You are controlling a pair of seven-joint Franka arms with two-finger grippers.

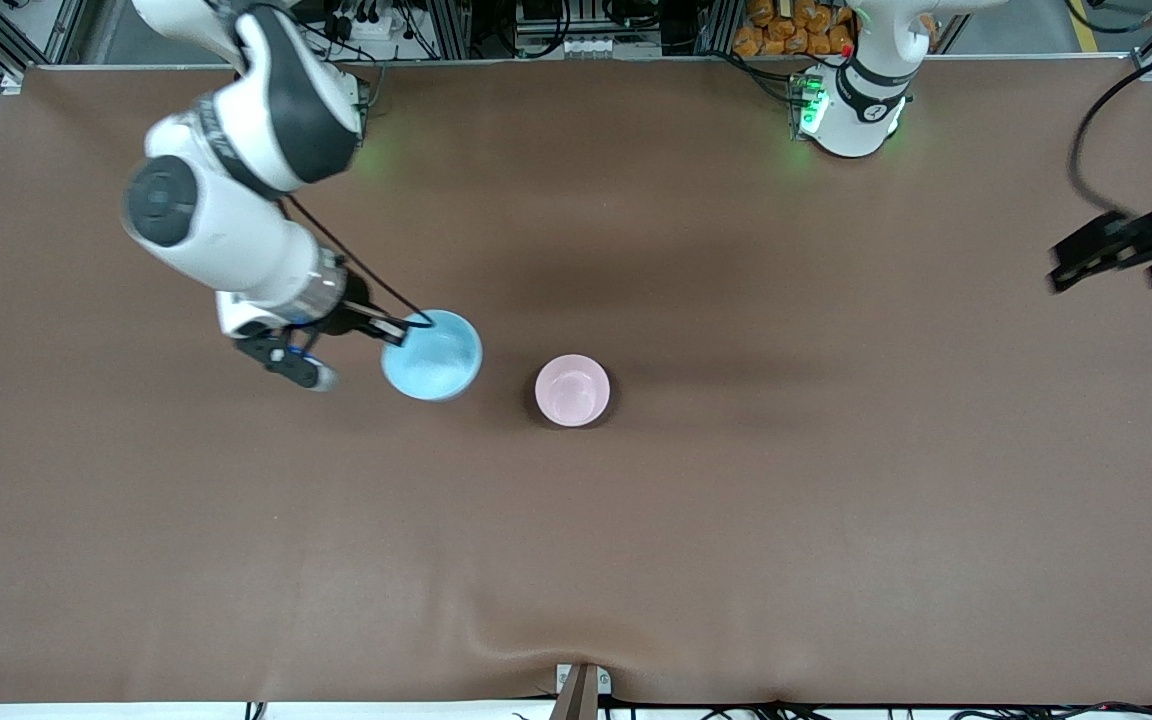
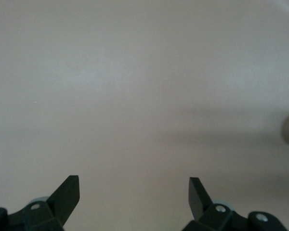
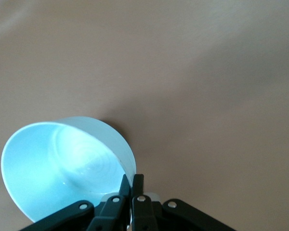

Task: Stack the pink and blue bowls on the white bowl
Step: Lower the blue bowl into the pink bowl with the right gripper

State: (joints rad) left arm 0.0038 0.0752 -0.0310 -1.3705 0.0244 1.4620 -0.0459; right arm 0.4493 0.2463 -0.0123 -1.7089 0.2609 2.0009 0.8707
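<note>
Right gripper point(image 1: 398, 330) pinches blue bowl point(image 1: 432, 355) by its rim beside pink bowl point(image 1: 572, 390); thin-wall grip may slip or tilt; left gripper point(image 1: 1101, 255) moves spread wide over the table's end.

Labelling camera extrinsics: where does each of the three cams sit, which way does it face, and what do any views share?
Front: high across the table, facing both bases; shows both arms, the right gripper and the small glossy pale pink plastic bowl.
Left wrist: on the moving left gripper, facing bare table; open jaws show.
Right wrist: facing the small glossy sky-blue plastic bowl, jaws shut on its rim.
Shared: front and right wrist show that blue bowl.
</note>
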